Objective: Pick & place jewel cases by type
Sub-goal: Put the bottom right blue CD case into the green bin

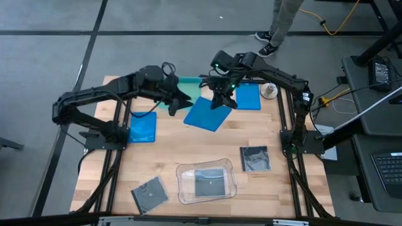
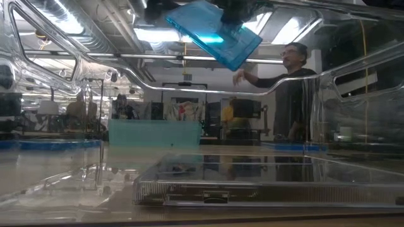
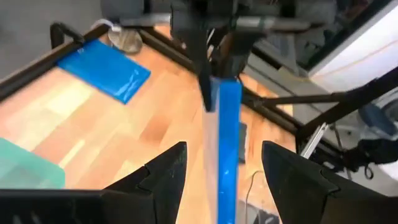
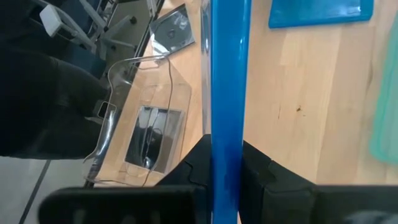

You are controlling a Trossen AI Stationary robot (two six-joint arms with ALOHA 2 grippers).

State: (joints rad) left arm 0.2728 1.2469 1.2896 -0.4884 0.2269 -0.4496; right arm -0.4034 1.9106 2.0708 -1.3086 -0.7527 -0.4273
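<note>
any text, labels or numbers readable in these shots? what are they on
None can be read.
The blue jewel case held up by the right tool: plain, no print shows.
The dark case in the clear tray: its cover markings are too blurred to read.
The posters in the room behind, low view: too small to read.

grey floor (image 1: 50, 37), yellow cable (image 1: 342, 22), ceiling lights (image 2: 69, 22)
</note>
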